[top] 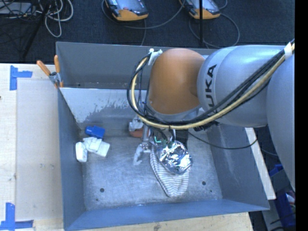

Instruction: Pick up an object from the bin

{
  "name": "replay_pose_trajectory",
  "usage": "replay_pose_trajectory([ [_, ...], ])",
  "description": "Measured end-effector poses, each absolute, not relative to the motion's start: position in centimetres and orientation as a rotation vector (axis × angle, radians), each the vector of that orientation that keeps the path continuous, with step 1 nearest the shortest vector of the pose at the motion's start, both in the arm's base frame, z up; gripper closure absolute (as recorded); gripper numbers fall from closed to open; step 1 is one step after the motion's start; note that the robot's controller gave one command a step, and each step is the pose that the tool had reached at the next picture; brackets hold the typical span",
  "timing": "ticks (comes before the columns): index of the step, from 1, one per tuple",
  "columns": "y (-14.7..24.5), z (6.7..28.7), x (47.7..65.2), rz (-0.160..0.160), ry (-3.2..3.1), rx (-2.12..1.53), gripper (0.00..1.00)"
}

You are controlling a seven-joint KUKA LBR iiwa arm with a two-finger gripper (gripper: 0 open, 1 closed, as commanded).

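blue block (95, 131) | white pieces (92, 148) just beside | two handheld pendants (126, 6) on dark floor (86, 30)

Light fell from overhead, bright and even across the floor of the bin (120, 186). A soft sheen sat on the orange cover (175, 78), hard glints on the crumpled foil (174, 159), and the arm (240, 85) threw shadow beneath itself. Beyond the bin, the carpet lay dark.
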State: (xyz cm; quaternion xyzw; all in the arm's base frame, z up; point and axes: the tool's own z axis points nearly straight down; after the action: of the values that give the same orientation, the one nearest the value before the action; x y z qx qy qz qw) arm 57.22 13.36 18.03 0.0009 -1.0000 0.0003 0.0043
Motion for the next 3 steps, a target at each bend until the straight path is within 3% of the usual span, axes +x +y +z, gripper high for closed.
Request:
replay_pose_trajectory([
  [1,13.3,18.5,57.4,-0.001,-3.14,-0.002,0.0],
  [2,16.8,12.3,60.4,-0.005,-3.148,-0.098,0.0],
  [3,19.9,11.4,60.6,0.003,-3.127,-0.216,0.0],
])
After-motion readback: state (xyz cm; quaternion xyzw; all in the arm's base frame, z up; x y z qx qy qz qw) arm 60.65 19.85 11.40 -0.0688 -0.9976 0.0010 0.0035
